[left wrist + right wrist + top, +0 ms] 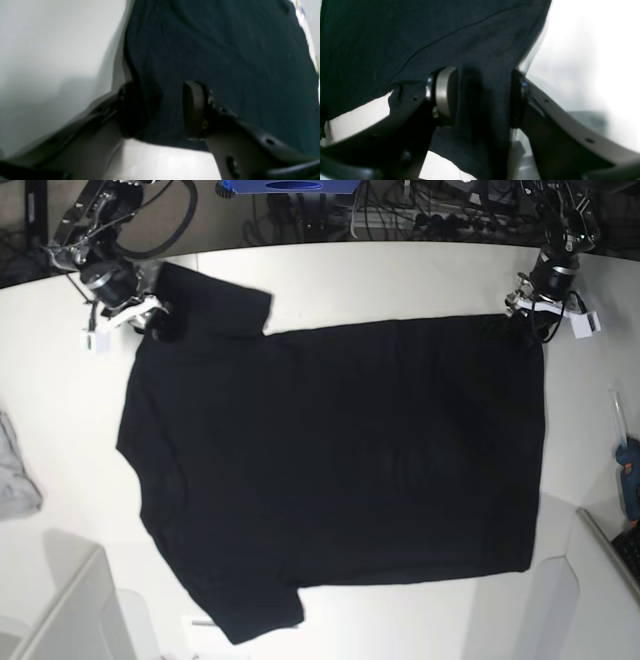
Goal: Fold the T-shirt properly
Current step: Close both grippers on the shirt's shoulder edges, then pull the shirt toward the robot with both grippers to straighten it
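The black T-shirt (340, 460) lies spread flat on the white table (400, 280), its collar end toward the left of the base view. My left gripper (535, 315) is at the shirt's far right corner. In the left wrist view its jaws (162, 110) stand apart astride the shirt's edge (225, 62), with cloth lying between the fingers. My right gripper (150, 320) is at the far left sleeve. In the right wrist view it (481, 100) is also open, and a dark fold of the shirt (395, 37) fills the gap between its pads.
A small grey cloth (15, 470) lies at the table's left edge. A blue tool (628, 470) sits at the right edge. White boxes stand at the near left (70, 610) and near right (600, 580). Cables run along the back.
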Controlling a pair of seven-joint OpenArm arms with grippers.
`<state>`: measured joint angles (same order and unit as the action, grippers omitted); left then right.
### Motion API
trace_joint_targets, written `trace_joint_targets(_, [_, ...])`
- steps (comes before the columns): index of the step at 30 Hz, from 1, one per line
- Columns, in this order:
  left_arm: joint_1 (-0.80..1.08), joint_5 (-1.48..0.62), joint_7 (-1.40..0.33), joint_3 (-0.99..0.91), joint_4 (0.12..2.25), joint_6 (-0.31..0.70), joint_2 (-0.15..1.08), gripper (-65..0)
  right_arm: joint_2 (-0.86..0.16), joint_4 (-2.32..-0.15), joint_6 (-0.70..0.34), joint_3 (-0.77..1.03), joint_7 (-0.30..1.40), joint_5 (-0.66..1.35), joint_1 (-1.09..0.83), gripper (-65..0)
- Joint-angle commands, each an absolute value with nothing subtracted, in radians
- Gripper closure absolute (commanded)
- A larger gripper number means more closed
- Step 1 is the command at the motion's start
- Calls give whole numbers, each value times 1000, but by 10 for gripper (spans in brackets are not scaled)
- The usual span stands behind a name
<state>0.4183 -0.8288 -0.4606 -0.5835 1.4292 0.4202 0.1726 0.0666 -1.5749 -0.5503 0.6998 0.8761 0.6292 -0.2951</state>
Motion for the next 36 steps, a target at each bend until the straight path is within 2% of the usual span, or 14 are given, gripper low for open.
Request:
trace_joint_targets(1, [429, -811, -503, -581, 1426, 409, 179, -275, 68, -1561, -530, 696, 955, 553, -314, -279])
trace_joint_targets(5, [429, -811, -503, -581, 1426, 409, 179, -270, 68, -1550, -530, 696, 952, 553, -314, -276])
trace_joint_targets(6, [429, -811, -503, -581, 1426, 409, 179, -248, 67, -1538, -530, 696, 951, 553, -312, -276])
trace_joint_targets(8, [427, -811, -503, -581, 1426, 409, 183, -151, 67, -1517, -530, 696, 935, 553, -309, -275])
trace_joint_targets(10, [427, -811, -503, -581, 1426, 409, 185, -13, 67, -1497, -530, 696, 906, 553, -308, -230])
trace_joint_targets(11, [427, -811, -503, -581, 1426, 409, 185, 0, 67, -1489, -530, 696, 894, 553, -308, -195])
trace_joint_targets(15, [427, -806, -503, -581, 1426, 409, 185, 0, 65, -1469, -530, 696, 855, 553, -306, -23])
trace_joint_targets(16, [427, -806, -503, -581, 1426, 409, 185, 0, 65, -1469, -530, 697, 848, 553, -306, 0])
trace_joint_targets(29, [479, -806, -498, -588, 1437, 409, 185, 0, 54, -1570, -530, 707, 849, 556, -374, 0])
trace_joint_targets(36, [544, -803, -496, -588, 1552, 409, 185, 0, 59, -1649, -530, 707, 849, 558, -427, 0])
